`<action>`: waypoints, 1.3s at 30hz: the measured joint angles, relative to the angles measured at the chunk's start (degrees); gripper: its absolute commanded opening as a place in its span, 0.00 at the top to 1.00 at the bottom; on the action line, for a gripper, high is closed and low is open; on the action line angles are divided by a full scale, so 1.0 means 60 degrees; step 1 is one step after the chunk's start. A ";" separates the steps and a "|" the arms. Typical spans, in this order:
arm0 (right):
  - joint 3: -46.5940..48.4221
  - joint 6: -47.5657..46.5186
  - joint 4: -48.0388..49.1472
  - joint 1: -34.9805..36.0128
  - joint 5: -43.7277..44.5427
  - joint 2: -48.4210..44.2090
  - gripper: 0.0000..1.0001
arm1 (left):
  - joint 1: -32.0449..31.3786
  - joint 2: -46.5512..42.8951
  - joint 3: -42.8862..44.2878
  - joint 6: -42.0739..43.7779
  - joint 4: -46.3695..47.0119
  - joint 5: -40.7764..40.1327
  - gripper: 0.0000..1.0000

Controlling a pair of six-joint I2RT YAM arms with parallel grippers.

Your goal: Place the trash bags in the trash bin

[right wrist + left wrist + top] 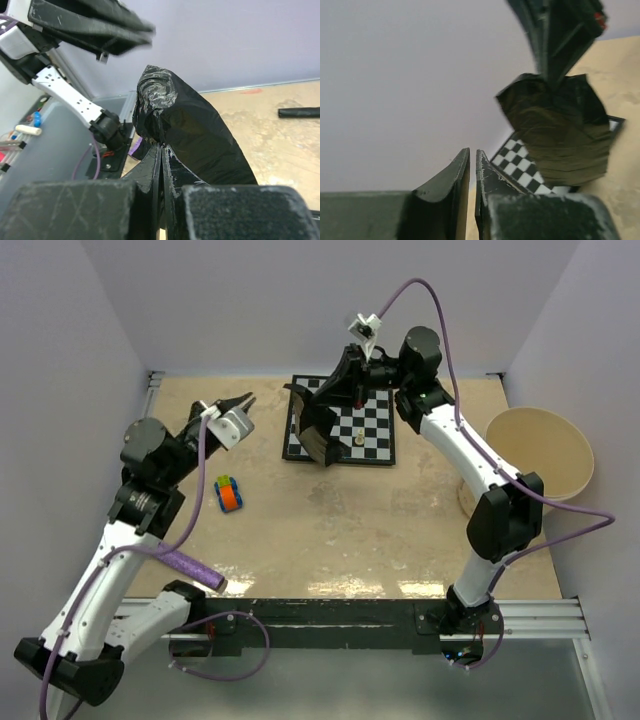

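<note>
The crumpled glossy black plastic trash bag (318,430) hangs over the black-and-white chessboard (372,432), and our right tool (161,147) is clamped tight on the film near its top. We reckon it's gripped high so the loose tail won't drag on the bench (330,530). The big round cream plastic bin (575,480) sits well apart at the right edge. Our left tool (238,402) hovers off to the side, jaws a sliver apart, gripping nothing.

Trash bag (318,435) hides chessboard's (375,435) left edge from me; tiny piece (358,438) unidentifiable; black roll (299,112) cut by frame.
</note>
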 measured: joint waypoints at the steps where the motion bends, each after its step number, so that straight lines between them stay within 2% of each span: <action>1: 0.0000 0.0160 0.0124 0.0051 -0.0036 0.0015 1.00 | -0.0011 0.0222 0.0211 -0.0266 -0.0302 0.0532 0.84; 4: 0.0000 0.0437 0.0277 0.0251 -0.0109 0.0044 1.00 | -0.0007 0.1373 0.1126 -0.0994 -0.0973 0.1861 0.74; 8: 0.0004 0.0488 0.0211 0.0452 -0.0270 0.0047 1.00 | 0.0015 0.2579 0.1359 -0.1931 -0.1064 0.2692 0.72; 12: 0.0004 0.0448 0.0102 0.0510 -0.0270 0.0047 1.00 | 0.0022 0.2623 0.1191 -0.2317 -0.0976 0.3217 0.80; 14: 0.0004 0.0419 0.0022 0.0506 -0.0262 0.0047 1.00 | 0.0022 0.2619 0.1213 -0.2441 -0.0889 0.3548 0.80; 17: 0.0007 0.0386 -0.0095 0.0499 -0.0255 0.0051 1.00 | 0.0022 0.2619 0.1271 -0.2524 -0.0882 0.3894 0.75; 21: 0.0066 0.0321 -0.0186 0.0510 -0.0237 0.0113 1.00 | 0.0022 0.2619 0.1406 -0.2521 -0.0882 0.4116 0.64; 26: 0.0073 0.0138 -0.0437 0.0510 -0.0178 0.0175 0.99 | 0.0022 0.2634 0.1508 -0.2506 -0.0845 0.4204 0.60; 31: 0.0073 -0.0087 -0.0718 0.0514 -0.0146 0.0175 0.97 | 0.0018 0.2863 0.1650 -0.2506 -0.0801 0.4473 0.75; 36: 0.0076 -0.0382 -0.1071 0.0488 0.0036 0.0175 0.96 | 0.0040 0.3136 0.1781 -0.2528 -0.0823 0.4819 0.95; 39: 0.0076 -0.0546 -0.1330 0.0474 0.0171 0.0175 0.86 | 0.0076 0.3246 0.1894 -0.2521 -0.0900 0.4983 1.00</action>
